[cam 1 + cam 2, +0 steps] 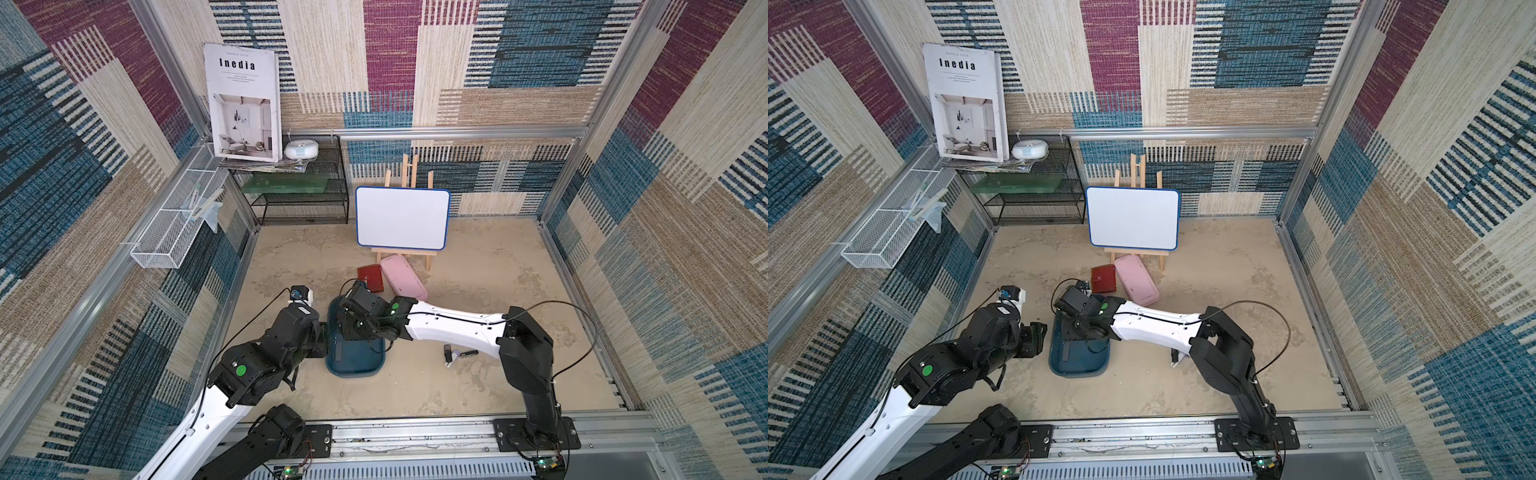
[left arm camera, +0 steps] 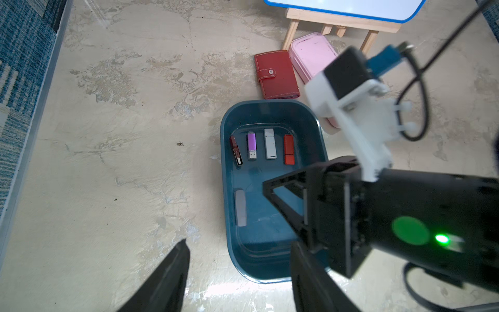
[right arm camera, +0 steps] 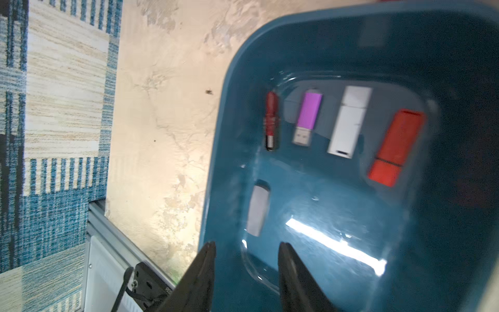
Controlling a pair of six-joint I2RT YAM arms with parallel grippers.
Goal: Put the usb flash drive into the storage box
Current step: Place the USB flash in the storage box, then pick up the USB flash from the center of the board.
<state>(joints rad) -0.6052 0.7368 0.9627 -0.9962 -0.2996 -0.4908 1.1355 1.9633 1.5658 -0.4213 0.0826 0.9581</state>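
The sandy mottled tabletop [image 1: 519, 291] is bare over most of its right half, right up to the right edge. The left edge has only a narrow bare strip, and the left arm hangs over it. A white board with a blue frame [image 1: 402, 218] stands on a wooden easel [image 1: 409, 166] at the middle of the far edge. A black wire shelf [image 1: 299, 208] fills the far left corner. Between the easel and the box lie a red stitched leather wallet [image 2: 275, 74] and a pink oblong plastic case [image 2: 310, 54], side by side. The wallet is just beside the box's far rim.

The shallow dark teal-blue plastic storage box [image 1: 361, 359] sits left of the middle, toward the front edge. Across its far half four flash drives lie in a row: a dark red swivel drive [image 3: 271, 120], a purple drive [image 3: 309, 110], a white drive [image 3: 349, 121] and an orange-red drive [image 3: 397, 146]. A grey flash drive [image 3: 258, 208] lies flat along the left wall, apart from that row.

The right gripper [image 3: 247, 244] hangs over the box with its fingers parted and nothing between them. The grey drive lies just ahead of the fingertips, untouched. The left gripper [image 2: 239, 241] hangs by the box's left rim, fingers spread and empty.

Right of the box, under the right arm, a few small loose flash drives [image 1: 457, 355] lie on the tabletop.
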